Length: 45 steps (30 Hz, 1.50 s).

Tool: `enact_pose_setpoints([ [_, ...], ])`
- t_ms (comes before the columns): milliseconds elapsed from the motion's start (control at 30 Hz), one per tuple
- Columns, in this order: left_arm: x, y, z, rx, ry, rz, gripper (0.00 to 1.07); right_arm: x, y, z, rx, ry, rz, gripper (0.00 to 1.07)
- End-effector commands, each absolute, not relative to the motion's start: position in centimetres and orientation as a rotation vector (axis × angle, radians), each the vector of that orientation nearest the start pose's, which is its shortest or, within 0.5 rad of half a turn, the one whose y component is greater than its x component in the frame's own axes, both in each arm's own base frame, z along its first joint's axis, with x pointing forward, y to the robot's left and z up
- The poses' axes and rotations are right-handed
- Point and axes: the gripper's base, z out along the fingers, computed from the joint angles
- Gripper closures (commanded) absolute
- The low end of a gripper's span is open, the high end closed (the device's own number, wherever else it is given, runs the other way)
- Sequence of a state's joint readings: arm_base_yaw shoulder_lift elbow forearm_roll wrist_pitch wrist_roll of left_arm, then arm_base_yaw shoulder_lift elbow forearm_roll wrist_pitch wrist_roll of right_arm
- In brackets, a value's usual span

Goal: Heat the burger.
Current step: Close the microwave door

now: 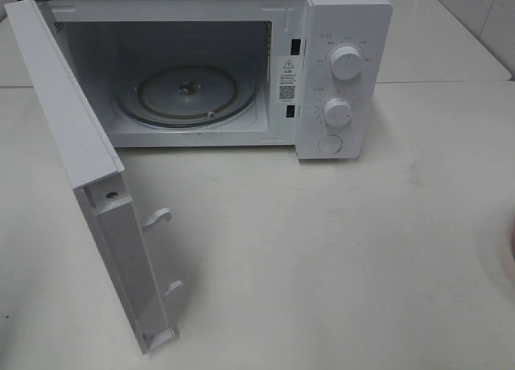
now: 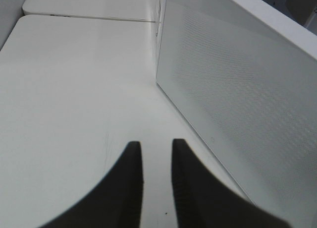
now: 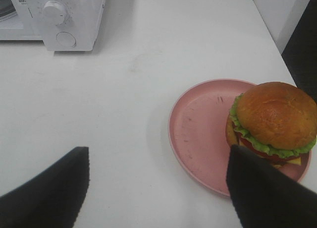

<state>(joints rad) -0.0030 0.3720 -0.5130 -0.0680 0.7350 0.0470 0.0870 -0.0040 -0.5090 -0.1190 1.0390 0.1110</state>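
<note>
Exterior high: microwave [image 1: 338, 72] door [image 1: 96, 201] swung wide, turntable [image 1: 187, 94] bare. Burger [image 3: 272, 121] not yet loaded, sitting on pink plate [image 3: 198, 134] on surface [image 3: 124, 119]. Right gripper [image 3: 157, 188] jaws apart, empty, near plate; left gripper [image 2: 157, 183] nearly together, empty. Loading, closing, heating left.

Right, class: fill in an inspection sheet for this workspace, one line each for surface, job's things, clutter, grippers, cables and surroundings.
Surface: white table, bare where seen, faint scuffs.
Job's things: burger on pink plate, toward one side of it; microwave with door swung open, glass turntable bare.
Clutter: nothing seen.
Grippers: left gripper nearly shut, holds nothing, beside the door; right gripper open, above the table by the plate.
Cables: nothing seen.
Surroundings: second tabletop behind; pale wall at the corner.
</note>
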Motion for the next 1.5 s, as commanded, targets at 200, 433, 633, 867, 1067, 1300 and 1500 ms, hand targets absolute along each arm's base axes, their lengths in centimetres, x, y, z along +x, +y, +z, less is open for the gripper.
enact_pose_setpoints([
  [200, 11.4, -0.2, 26.8, -0.011, 2.007, -0.044, 1.07, -0.9, -1.0, 28.1, 0.027, 1.98, -0.017, 0.32],
  [433, 13.3, 0.1, 23.3, 0.001, 1.765, 0.022, 1.07, -0.9, -1.0, 28.1, 0.027, 1.98, -0.017, 0.32],
  [633, 14.7, 0.2, 21.6, 0.017, 1.75, 0.039, 1.07, -0.9, -1.0, 28.1, 0.027, 1.98, -0.017, 0.32],
  [867, 16.6, -0.1, 20.9, 0.031, 1.778, -0.001, 1.07, -0.9, -1.0, 28.1, 0.027, 1.98, -0.017, 0.32],
  [1067, 18.2, -1.6, 20.8, 0.204, 1.753, -0.101, 1.07, -0.9, -1.0, 28.1, 0.027, 1.98, -0.017, 0.32],
  [1300, 18.9, -4.2, 20.1, 0.442, 1.638, -0.329, 1.07, -0.9, -1.0, 28.1, 0.027, 1.98, -0.017, 0.32],
  [1500, 19.9, -6.1, 19.0, 0.525, 1.657, -0.403, 1.07, -0.9, -1.0, 28.1, 0.027, 1.98, -0.017, 0.32],
])
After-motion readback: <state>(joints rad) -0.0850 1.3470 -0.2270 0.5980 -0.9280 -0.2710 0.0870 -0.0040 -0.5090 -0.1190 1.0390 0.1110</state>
